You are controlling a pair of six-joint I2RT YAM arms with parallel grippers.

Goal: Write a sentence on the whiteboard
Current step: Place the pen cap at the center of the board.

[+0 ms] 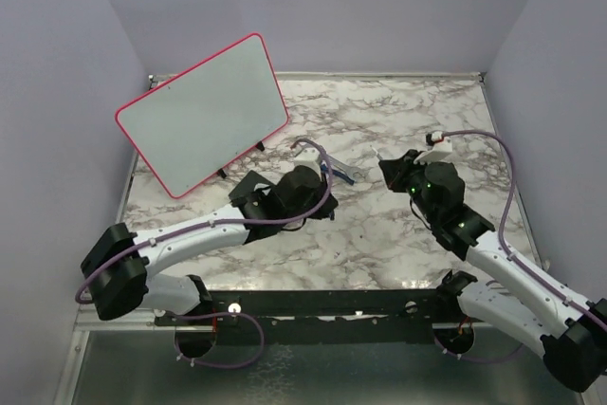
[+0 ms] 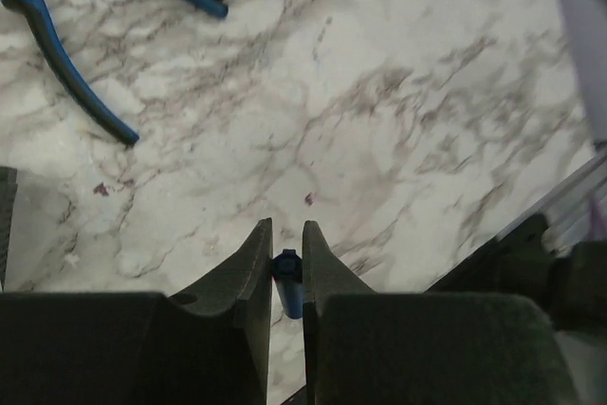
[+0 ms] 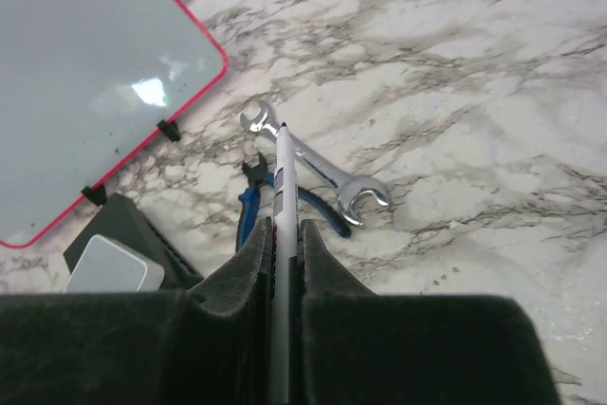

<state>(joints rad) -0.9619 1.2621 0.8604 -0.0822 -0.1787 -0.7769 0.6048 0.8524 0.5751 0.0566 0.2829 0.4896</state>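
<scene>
1. Right gripper (image 3: pixel 284 230): jaws closed on a slim white marker pen (image 3: pixel 283 173), dark tip forward. Left gripper (image 2: pixel 286 230): nearly closed, pinching a small blue piece (image 2: pixel 288 282), probably the cap.
2. Step: carry the tip to the board's upper left, meet it squarely, press lightly, leave room for two lines.
3. Large white rectangular whiteboard with red-pink frame (image 1: pixel 204 111): propped tilted at the marble table's (image 1: pixel 398 234) far left, well apart from the tip. Blank, no writing.

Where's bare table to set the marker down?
The table is bare beyond the wrench, from the whiteboard across to the right wall, and at the near middle. It is crowded where the wrench, pliers and eraser cluster by the whiteboard's lower corner.
</scene>
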